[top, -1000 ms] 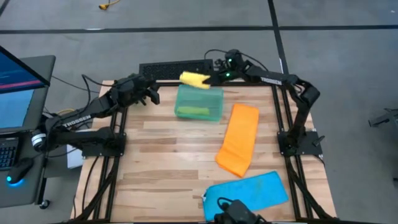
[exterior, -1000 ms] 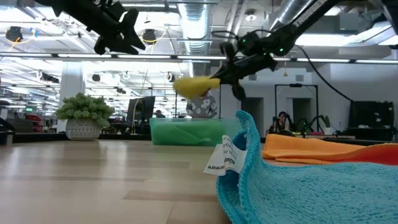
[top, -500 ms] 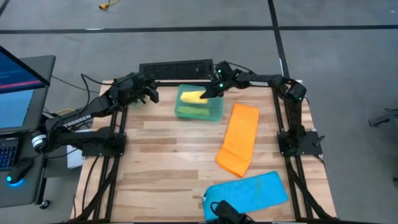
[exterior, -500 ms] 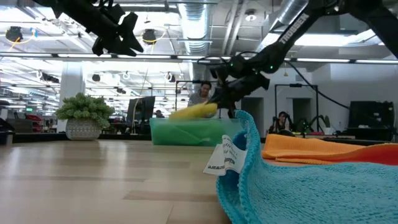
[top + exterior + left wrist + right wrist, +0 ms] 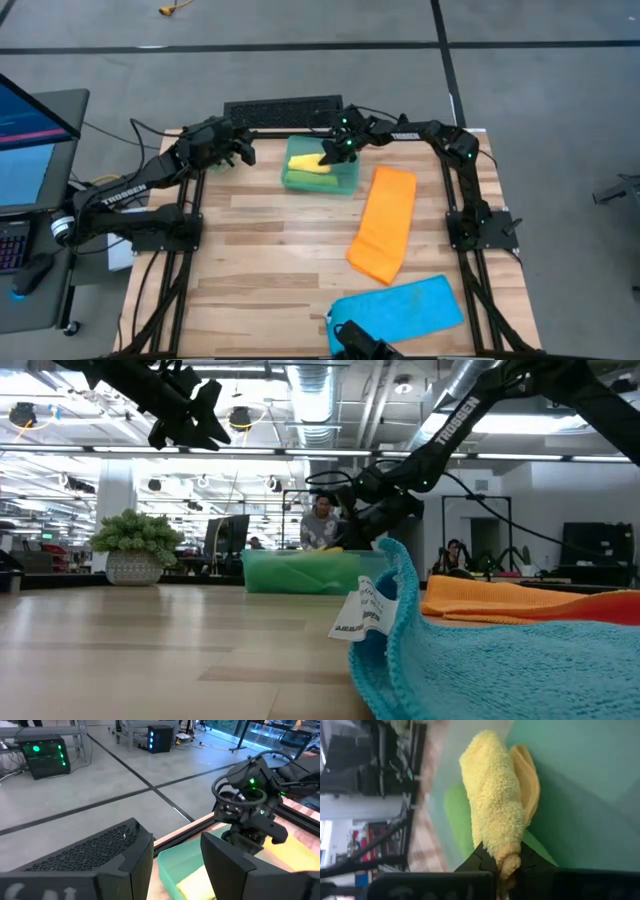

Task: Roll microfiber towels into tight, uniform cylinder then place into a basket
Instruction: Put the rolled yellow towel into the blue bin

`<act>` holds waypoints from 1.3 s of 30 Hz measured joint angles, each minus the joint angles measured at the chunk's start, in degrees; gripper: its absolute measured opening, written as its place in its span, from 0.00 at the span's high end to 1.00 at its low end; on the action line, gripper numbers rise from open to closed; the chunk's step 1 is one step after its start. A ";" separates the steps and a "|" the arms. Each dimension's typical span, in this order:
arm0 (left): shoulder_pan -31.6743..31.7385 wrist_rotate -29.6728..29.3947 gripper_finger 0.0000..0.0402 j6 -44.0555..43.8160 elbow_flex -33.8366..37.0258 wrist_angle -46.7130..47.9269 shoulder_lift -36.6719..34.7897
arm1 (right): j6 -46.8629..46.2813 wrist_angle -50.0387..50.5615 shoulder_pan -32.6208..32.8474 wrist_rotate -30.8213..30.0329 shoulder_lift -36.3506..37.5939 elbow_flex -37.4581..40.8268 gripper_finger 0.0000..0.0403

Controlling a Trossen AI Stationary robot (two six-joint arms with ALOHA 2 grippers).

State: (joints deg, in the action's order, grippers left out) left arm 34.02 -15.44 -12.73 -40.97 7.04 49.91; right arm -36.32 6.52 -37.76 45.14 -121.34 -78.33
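In the high view the right end effector (image 5: 325,159) reaches down into the basket (image 5: 345,184), which sits in the upper middle of the frame on the wooden worktop (image 5: 260,260). Its fingers are pinched tight on one end of the rolled yellow towel (image 5: 305,162) — the right wrist view shows the fingertips (image 5: 482,861) clamped around the roll's end, with the roll stretching away inside the teal walls. Beneath it lies the rolled green towel (image 5: 310,180), a strip of green along the basket's lower side.

The left end effector (image 5: 240,150) hangs in the air at the upper left of the frame, just beside the basket and holding nothing; its fingers (image 5: 227,865) stand well apart in the left wrist view.

The orange towel (image 5: 383,225) lies flat, folded into a long strip, right of centre on the worktop. The blue towel (image 5: 395,310) is spread at the bottom edge, right of centre — in the low view it fills the lower right foreground, its white tag (image 5: 358,615) hanging at the near edge. A potted plant (image 5: 133,545) stands at the left of the low view.
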 joint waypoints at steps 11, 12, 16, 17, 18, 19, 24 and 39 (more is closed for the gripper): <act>0.00 0.04 0.61 -0.07 0.00 -0.02 0.00 | -0.92 2.96 -0.24 -1.67 0.09 -2.03 0.83; 0.00 0.04 0.61 -0.09 0.00 -0.02 -0.02 | -0.87 2.90 -0.24 -1.65 0.09 -2.03 0.82; 0.00 0.05 0.61 -0.41 0.00 -0.02 0.00 | 0.71 2.87 -0.26 -1.70 0.09 -2.03 0.75; 0.00 0.08 0.61 -0.47 0.00 -0.04 0.00 | 0.73 2.75 -0.24 -1.70 0.09 -2.03 0.72; 0.00 0.08 0.61 -0.52 0.00 -0.04 0.00 | 0.75 2.67 -0.24 -1.68 0.09 -2.03 0.69; 0.00 0.08 0.61 -0.52 0.00 -0.04 0.00 | 0.75 2.73 -0.26 -1.67 0.09 -2.03 0.65; 0.00 0.08 0.61 -0.50 0.00 -0.04 0.00 | -1.35 1.94 -0.74 -1.59 0.09 -2.03 0.50; 0.00 -0.06 0.61 -0.42 0.00 -0.04 0.00 | -5.73 3.36 -2.01 -1.78 2.23 -1.95 0.48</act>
State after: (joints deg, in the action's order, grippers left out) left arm 34.02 -15.49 -13.15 -40.97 7.00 49.91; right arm -42.05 9.88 -39.77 43.36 -119.11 -80.28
